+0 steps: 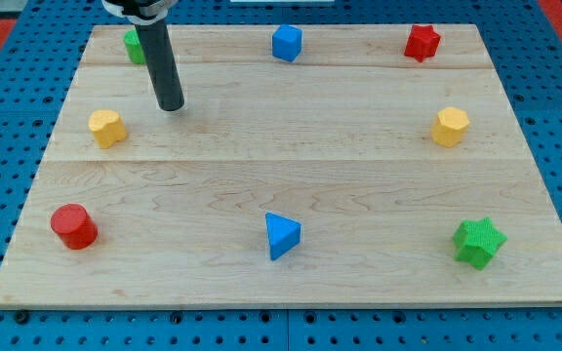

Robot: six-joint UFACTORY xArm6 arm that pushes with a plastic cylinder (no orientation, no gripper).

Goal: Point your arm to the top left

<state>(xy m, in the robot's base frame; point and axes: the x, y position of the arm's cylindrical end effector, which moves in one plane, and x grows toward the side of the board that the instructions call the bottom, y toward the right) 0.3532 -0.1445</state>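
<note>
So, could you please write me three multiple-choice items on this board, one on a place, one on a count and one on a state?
1. Where is my tip?
A. the view's upper left
B. the view's bottom right
C. dead centre

2. How many blue blocks lie on the board?
A. one
B. two
C. four

3. What is my tip touching?
A. the red star
B. the green star
C. no block

Answers:
1 A: it sits between the green block and the yellow block.
2 B: the blue cube and the blue triangle.
3 C: bare wood surrounds it.
</note>
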